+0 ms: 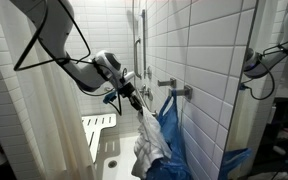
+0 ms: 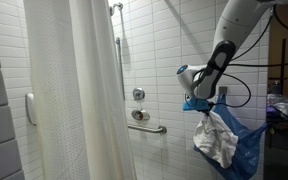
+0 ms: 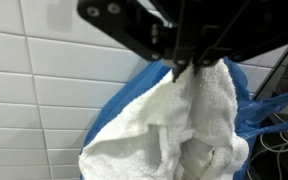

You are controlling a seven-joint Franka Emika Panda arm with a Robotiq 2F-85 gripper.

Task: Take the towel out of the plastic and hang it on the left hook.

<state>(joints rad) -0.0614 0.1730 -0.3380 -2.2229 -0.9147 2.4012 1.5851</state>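
1. Gripper (image 3: 189,68) is clamped tight on the top edge of the white towel (image 3: 184,120).
2. Towel looks mostly out of the blue plastic bag (image 3: 119,105), dangling against it.
3. Hanging it on the left hook (image 1: 165,83) isn't done yet.

You have a white shower curtain (image 2: 69,90) hanging down the left half of the frame in an exterior view, its folds running from top to bottom. Right of it you see the white tiled wall (image 2: 169,40). On that wall a long chrome vertical bar (image 2: 119,65) stands near the upper centre, a round chrome valve (image 2: 138,94) sits below it, and a short horizontal grab bar (image 2: 147,127) is lower still. In an exterior view, a white slatted seat (image 1: 97,125) shows at the lower centre, beside the curtain. In the wrist view, loose cables (image 3: 279,140) lie at the lower right.
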